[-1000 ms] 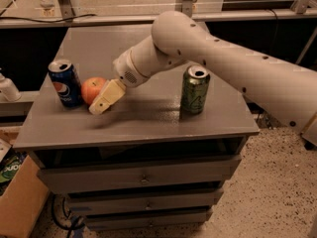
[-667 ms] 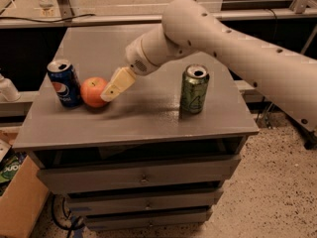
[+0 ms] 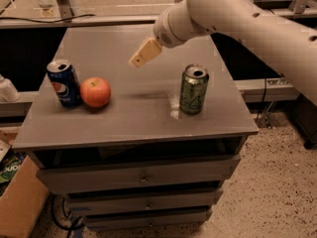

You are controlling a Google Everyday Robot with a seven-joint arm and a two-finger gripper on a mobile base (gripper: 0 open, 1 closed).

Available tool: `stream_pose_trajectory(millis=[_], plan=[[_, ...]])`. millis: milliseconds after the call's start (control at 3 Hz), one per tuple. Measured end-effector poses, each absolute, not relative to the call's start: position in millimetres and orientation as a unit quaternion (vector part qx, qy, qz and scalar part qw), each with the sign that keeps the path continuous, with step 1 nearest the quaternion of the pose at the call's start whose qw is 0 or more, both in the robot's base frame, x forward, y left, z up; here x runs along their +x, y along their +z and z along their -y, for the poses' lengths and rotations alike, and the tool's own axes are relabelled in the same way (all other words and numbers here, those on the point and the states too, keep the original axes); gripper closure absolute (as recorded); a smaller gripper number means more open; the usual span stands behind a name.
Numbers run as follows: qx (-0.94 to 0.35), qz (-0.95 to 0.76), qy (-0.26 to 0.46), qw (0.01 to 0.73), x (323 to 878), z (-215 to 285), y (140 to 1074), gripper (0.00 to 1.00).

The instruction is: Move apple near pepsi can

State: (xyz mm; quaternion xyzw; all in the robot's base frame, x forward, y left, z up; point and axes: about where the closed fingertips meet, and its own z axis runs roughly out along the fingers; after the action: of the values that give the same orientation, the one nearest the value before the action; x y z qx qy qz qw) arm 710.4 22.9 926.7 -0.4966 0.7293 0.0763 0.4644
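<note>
The red-orange apple [image 3: 95, 91] rests on the grey cabinet top [image 3: 143, 108], right next to the dark blue pepsi can [image 3: 64, 83] that stands upright at the left. My gripper [image 3: 140, 56] hangs in the air above the middle of the top, up and to the right of the apple. It holds nothing and is well apart from the apple.
A green can with black markings [image 3: 192, 89] stands upright on the right part of the top. The cabinet has drawers [image 3: 143, 177] below. A cardboard box [image 3: 20, 197] sits on the floor at the left. A shelf rail [image 3: 99, 20] runs behind the cabinet.
My gripper has risen up and to the right, away from the apple. The apple stays beside the pepsi can.
</note>
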Motion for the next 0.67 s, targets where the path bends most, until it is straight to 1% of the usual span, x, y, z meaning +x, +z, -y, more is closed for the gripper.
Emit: stream_pose_trajectory(millis=[333, 667], plan=[[-0.431, -0.749, 0.012, 0.504, 742.2, 35.4, 955.2, 0.00], [-0.365, -0.753, -0.035, 0.547, 756.2, 96.1, 998.6, 0.00]])
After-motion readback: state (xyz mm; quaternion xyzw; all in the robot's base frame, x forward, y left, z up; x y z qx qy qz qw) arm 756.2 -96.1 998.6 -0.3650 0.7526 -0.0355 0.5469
